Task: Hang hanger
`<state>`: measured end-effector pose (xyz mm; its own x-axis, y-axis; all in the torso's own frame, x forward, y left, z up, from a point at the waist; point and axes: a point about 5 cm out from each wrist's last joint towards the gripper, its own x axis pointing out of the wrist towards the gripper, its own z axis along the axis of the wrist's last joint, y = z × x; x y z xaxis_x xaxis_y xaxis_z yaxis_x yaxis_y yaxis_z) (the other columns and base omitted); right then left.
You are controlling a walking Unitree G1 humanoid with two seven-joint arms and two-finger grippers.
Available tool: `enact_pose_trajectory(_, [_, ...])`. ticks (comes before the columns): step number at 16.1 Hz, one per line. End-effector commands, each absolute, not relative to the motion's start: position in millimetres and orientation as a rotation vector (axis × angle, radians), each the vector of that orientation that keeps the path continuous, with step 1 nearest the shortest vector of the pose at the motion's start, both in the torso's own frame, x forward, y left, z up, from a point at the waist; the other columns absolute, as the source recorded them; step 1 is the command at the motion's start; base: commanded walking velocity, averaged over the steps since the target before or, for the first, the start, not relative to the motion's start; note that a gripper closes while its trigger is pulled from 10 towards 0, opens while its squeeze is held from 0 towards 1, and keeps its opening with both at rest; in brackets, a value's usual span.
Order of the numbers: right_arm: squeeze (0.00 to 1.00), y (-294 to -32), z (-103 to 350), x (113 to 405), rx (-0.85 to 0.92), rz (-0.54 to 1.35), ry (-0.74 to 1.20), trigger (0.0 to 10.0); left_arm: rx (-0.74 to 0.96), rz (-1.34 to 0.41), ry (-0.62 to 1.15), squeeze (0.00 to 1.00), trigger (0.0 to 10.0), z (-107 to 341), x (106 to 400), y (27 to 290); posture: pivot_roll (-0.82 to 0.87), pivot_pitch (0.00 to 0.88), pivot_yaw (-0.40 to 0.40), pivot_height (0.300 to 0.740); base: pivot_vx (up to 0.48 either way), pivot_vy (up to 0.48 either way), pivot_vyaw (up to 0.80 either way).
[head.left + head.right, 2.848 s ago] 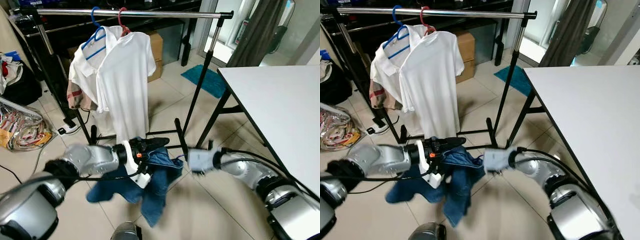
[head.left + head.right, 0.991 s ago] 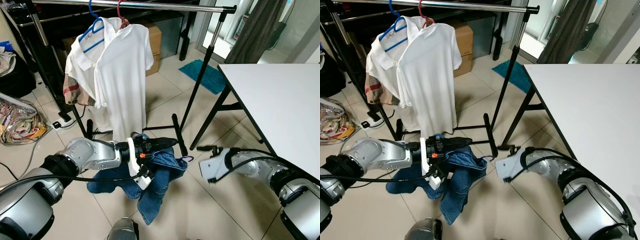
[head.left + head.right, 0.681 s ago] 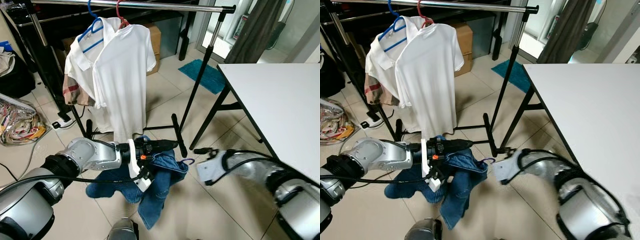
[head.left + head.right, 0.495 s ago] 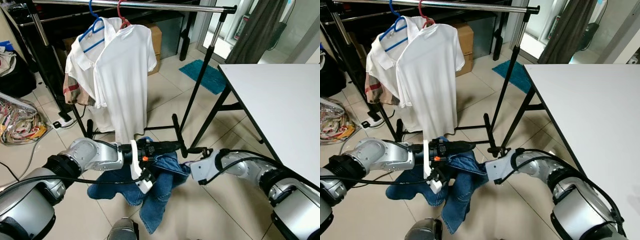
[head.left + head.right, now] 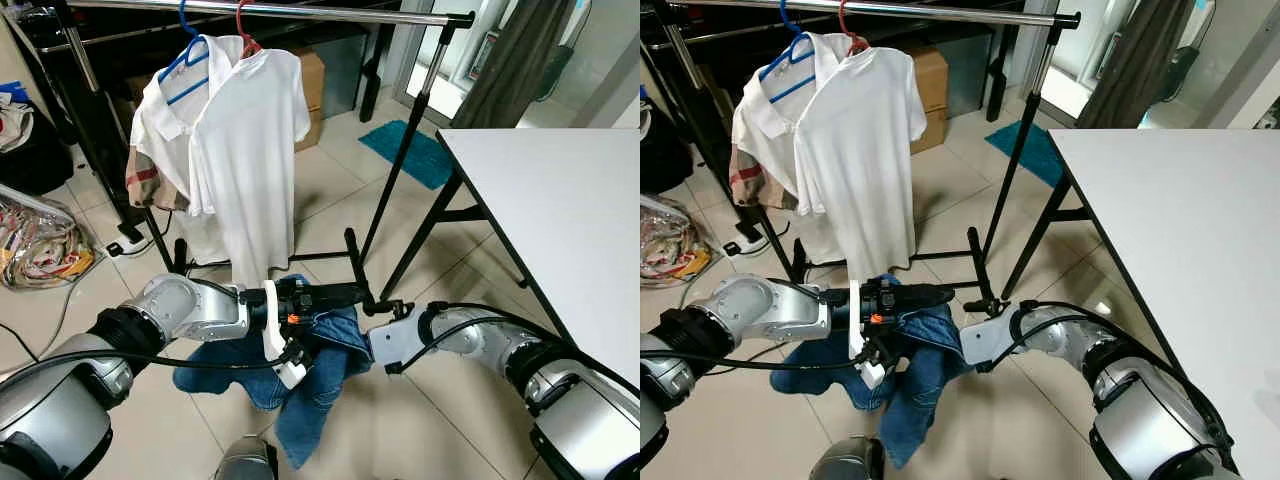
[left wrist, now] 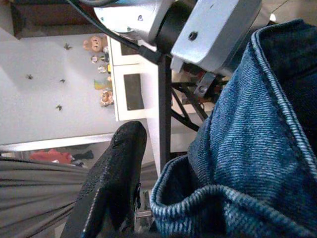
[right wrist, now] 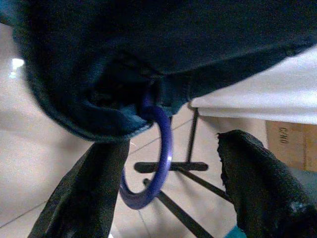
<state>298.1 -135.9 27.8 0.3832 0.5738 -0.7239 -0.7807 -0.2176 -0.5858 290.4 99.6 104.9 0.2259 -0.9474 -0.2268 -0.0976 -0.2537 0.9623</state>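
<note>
Reaching in now with the right pincer, after being held slightly apart from the jeans a moment ago. Coming right up to the bundle, beside the tip of the left pincer. Judging from this: lining up to take the hanger by its purple hook, so that the lifting to the rail can begin.

Keeping the right fingers spread wide, with the hook standing between them and not yet pinched. Stretching the right arm low and across toward the robot's left, elbow bent, wrist near the rack's foot.

Holding the jeans with the left pincer, fingers seemingly pressed together on the denim; seeing one black finger lying just beside the waistband in the left wrist view. Extending the left forearm level and forward, with the cloth drooping under it down to the floor.

Finding the hanger itself mostly buried in the denim, with the hook poking out of the waistband. Hanging low over the floor, in front of the rack and well below the rail, off to the left of the tabletop. Noting two white shirts already hanging at the rail's left part, with free rail remaining to their right.
</note>
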Motion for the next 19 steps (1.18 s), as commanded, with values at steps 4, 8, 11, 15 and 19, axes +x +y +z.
enact_pose_trajectory(4, [0.0, -136.8, 25.5, 295.2, -1.203, 1.238, 0.226, 0.0, 1.576, -1.14, -1.089, 0.0, 10.0, 118.7, 293.7, 90.5, 0.26, 0.039, -0.066, 0.74, 0.0, 0.0, 0.0])
enact_pose_trajectory(8, [0.0, -140.4, 36.5, 304.4, -1.151, 1.149, 0.181, 0.0, 1.577, -1.134, -1.087, 0.0, 10.0, 119.4, 294.5, 91.4, 0.26, 0.037, -0.063, 0.74, 0.0, 0.0, 0.0])
enact_pose_trajectory(11, [0.0, -149.9, 50.1, 315.2, -1.093, 1.026, 0.138, 0.0, 1.583, -1.127, -1.075, 0.0, 10.0, 119.0, 295.7, 93.9, 0.26, 0.036, -0.061, 0.74, 0.0, 0.0, 0.0])
enact_pose_trajectory(15, [0.0, -161.6, 69.1, 328.2, -1.078, 0.883, 0.056, 0.0, 1.607, -1.091, -1.052, 0.0, 10.0, 121.9, 301.8, 98.9, 0.26, 0.033, -0.057, 0.74, 0.0, 0.0, 0.0])
enact_pose_trajectory(19, [0.0, -166.6, 81.3, 335.1, -1.082, 0.794, -0.014, 0.0, 1.619, -1.07, -1.043, 0.0, 10.0, 124.4, 305.8, 100.8, 0.25, 0.029, -0.054, 0.74, 0.0, 0.0, 0.0])
